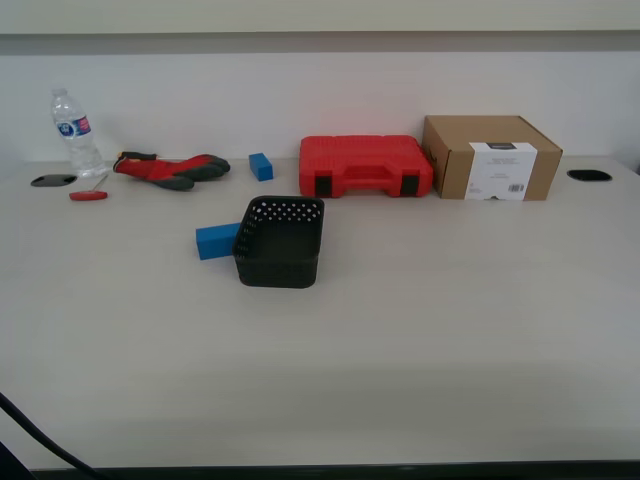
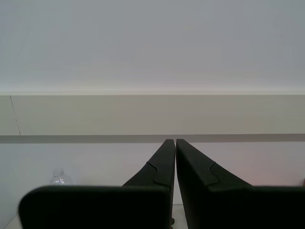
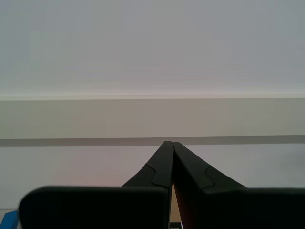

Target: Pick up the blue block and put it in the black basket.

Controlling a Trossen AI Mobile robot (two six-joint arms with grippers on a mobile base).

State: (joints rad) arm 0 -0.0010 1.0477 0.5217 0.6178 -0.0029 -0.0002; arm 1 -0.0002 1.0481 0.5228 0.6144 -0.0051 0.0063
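The blue block (image 1: 216, 241) lay on the table (image 1: 430, 330), touching the black basket (image 1: 280, 243) on the side toward the exterior view's left; behind the basket stood the red case (image 1: 365, 166); my first gripper (image 2: 175, 142) and my second gripper (image 3: 171, 143) were pressed together, empty, facing the wall.

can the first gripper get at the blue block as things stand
Probably yes: the blue block lies on open table with only the black basket against one side. My first gripper is shut and aimed at the wall.
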